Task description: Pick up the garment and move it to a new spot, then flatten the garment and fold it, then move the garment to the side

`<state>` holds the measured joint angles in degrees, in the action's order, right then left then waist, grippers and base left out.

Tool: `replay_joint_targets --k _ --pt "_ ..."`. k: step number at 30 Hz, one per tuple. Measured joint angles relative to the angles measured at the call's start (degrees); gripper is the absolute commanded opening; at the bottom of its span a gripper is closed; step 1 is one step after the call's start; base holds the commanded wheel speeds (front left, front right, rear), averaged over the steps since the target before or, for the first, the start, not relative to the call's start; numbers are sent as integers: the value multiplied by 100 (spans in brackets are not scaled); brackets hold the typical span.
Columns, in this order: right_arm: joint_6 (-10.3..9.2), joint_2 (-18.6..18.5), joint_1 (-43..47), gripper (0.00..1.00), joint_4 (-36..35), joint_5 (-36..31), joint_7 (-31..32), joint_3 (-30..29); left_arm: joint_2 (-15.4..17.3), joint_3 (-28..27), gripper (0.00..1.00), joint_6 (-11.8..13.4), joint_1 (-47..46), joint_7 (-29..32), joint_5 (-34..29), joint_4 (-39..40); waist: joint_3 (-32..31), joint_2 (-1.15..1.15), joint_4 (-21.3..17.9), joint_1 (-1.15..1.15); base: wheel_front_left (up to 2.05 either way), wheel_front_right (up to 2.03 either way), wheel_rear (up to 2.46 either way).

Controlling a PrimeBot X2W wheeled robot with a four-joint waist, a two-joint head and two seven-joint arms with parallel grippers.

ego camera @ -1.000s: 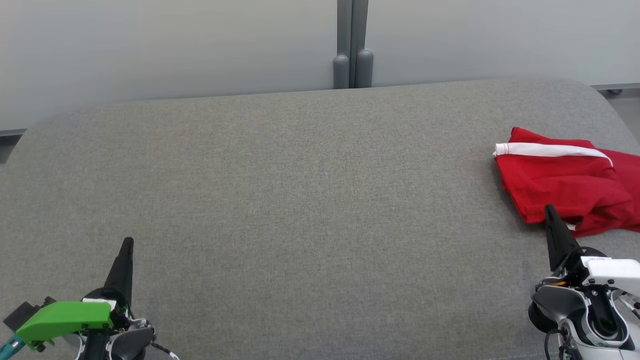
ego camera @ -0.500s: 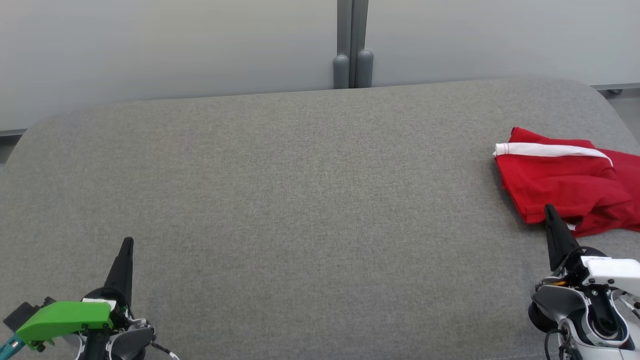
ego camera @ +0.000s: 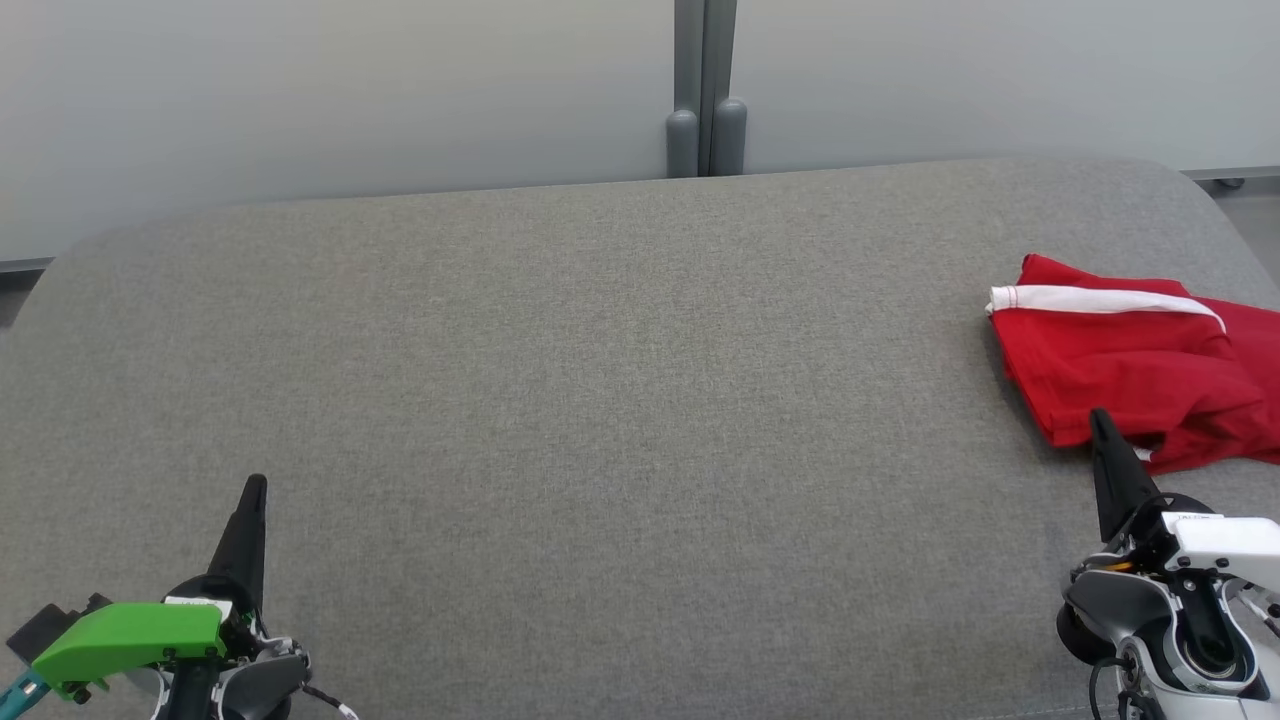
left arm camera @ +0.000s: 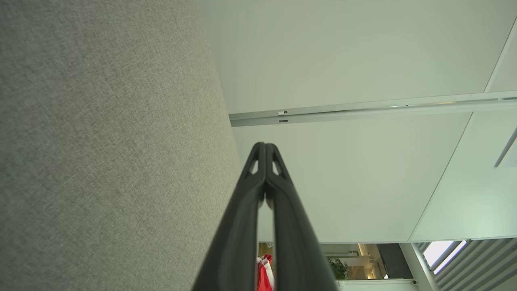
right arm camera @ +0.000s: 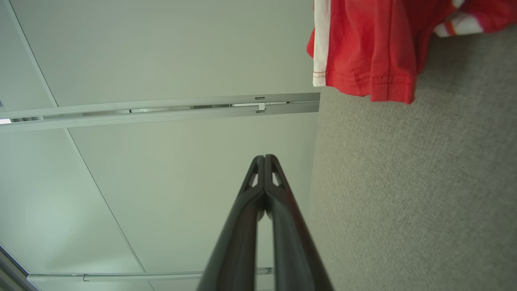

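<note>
Open room: the grey fabric-covered bench [ego camera: 600,400] offers free passage across its left and middle.
Obstacle: a crumpled red garment with a white band [ego camera: 1130,370] lies at the bench's right edge.
Back limit: pale wall panels [ego camera: 350,90] and a grey double post [ego camera: 706,110] stand behind the bench.

No visible change since a second ago.

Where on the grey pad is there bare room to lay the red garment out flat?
The middle and left of the grey pad are bare, from the left gripper up to the far edge by the wall, and rightward to the garment. It is crowded at the right edge, where the garment lies close ahead of the right gripper.
</note>
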<state>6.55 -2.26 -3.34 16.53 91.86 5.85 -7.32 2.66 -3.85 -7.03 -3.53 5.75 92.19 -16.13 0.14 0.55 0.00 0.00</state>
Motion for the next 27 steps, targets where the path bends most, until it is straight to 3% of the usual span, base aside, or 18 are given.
replay_joint_targets --k 27 --pt "0 0 -1 0 -7 0 1 -2 -1 -3 0 0 0 1 0 3 2 0 0 0 0 0 0"
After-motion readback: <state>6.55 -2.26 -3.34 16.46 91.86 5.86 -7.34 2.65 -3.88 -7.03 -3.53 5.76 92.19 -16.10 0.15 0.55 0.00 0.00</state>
